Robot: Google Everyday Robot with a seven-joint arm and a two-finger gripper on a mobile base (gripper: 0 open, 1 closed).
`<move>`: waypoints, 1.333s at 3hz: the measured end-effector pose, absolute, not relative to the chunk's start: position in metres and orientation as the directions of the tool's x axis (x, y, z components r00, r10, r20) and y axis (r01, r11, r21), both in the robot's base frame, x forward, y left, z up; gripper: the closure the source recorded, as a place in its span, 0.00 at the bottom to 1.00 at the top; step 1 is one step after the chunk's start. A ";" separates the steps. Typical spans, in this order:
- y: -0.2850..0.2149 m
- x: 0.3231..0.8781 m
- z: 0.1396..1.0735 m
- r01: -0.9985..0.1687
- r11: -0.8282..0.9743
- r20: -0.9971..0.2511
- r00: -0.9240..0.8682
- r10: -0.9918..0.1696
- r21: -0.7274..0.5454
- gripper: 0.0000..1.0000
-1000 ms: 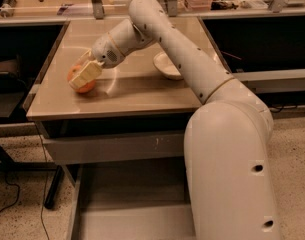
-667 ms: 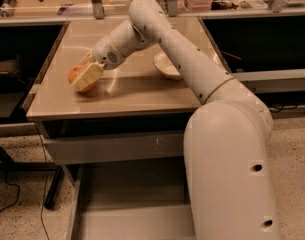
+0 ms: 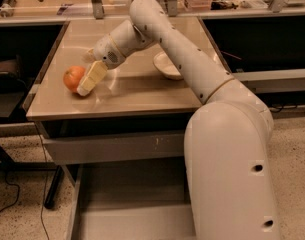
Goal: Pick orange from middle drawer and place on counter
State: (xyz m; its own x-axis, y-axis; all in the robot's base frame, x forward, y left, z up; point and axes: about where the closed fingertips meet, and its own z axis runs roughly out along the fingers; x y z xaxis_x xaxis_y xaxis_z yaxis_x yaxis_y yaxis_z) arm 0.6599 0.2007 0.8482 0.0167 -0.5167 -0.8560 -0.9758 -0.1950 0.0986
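Observation:
The orange (image 3: 72,77) rests on the tan counter (image 3: 142,91) near its left front part. My gripper (image 3: 83,85) is down at the counter right beside the orange. One pale finger (image 3: 93,76) lies along the orange's right side, and the jaws look spread open around it. The far finger shows faintly beyond the fruit. The middle drawer (image 3: 137,219) is pulled out below the counter and its grey floor is bare. My white arm reaches across from the right.
A white bowl (image 3: 167,66) sits on the counter right of my wrist. A shut drawer front with pale scuffs (image 3: 112,146) is just under the counter edge. Cluttered benches stand behind. A black cable lies on the floor at left.
The orange shows more fully to the left of the finger than before. It now sits on the counter, and the finger has drawn slightly off it to the right.

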 end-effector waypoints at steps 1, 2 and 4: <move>0.181 0.658 0.878 -0.989 -0.140 -0.851 0.036 -0.524 0.044 0.00; 0.133 0.651 0.931 -0.999 -0.023 -0.822 0.038 -0.568 -0.030 0.00; 0.022 0.624 1.015 -0.966 0.225 -0.767 -0.046 -0.640 -0.130 0.00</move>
State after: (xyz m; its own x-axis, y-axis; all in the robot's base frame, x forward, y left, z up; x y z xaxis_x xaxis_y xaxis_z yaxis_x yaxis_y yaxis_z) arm 0.6245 0.0221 1.0152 -0.0460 -0.6404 -0.7667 -0.9656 0.2251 -0.1301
